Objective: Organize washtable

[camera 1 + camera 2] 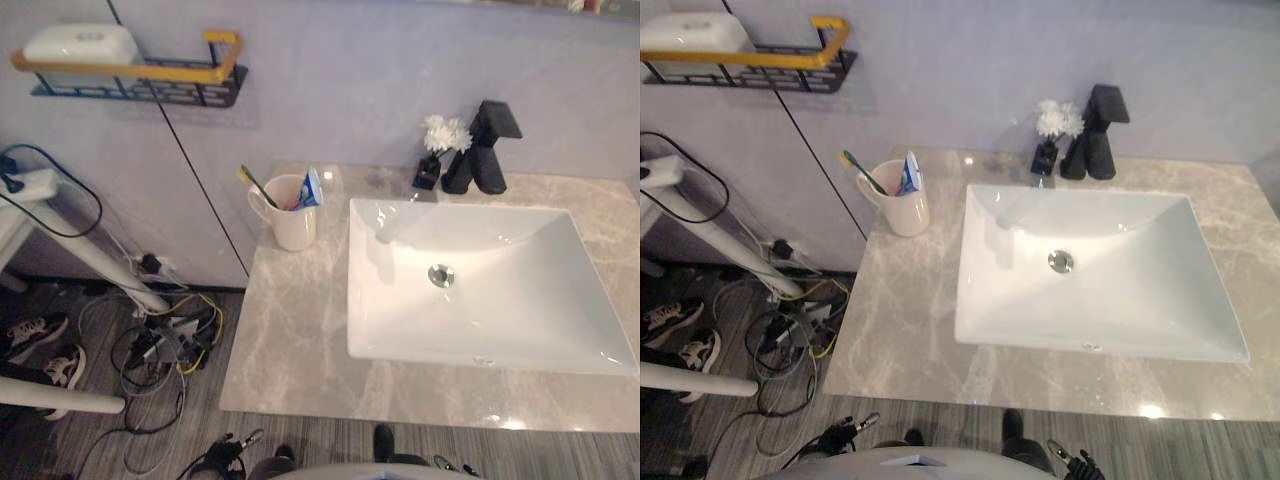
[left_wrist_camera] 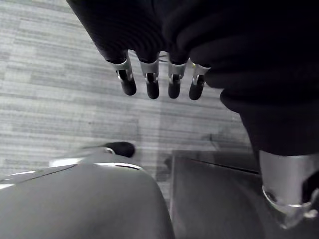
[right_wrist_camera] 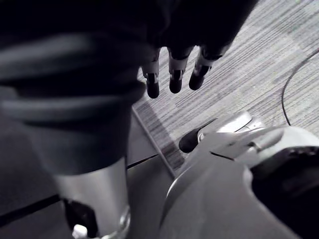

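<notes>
A grey marble washtable [image 1: 290, 340] carries a white rectangular sink [image 1: 500, 300] with a black faucet [image 1: 485, 150] behind it. Left of the sink stands a cream mug [image 1: 290, 215] holding a green toothbrush [image 1: 256, 184] and a blue-and-white toothpaste tube [image 1: 310, 189]. A small black vase of white flowers [image 1: 443, 135] sits beside the faucet. My left hand [image 2: 159, 82] hangs over the grey floor with straight fingers, holding nothing. My right hand [image 3: 172, 74] hangs low over the floor too, fingers relaxed and empty.
A black and yellow wall shelf [image 1: 140, 75] up at the left carries a white box [image 1: 80, 45]. On the floor left of the washtable lie tangled cables [image 1: 160, 350], sneakers [image 1: 40, 350] and a white stand's legs [image 1: 90, 260].
</notes>
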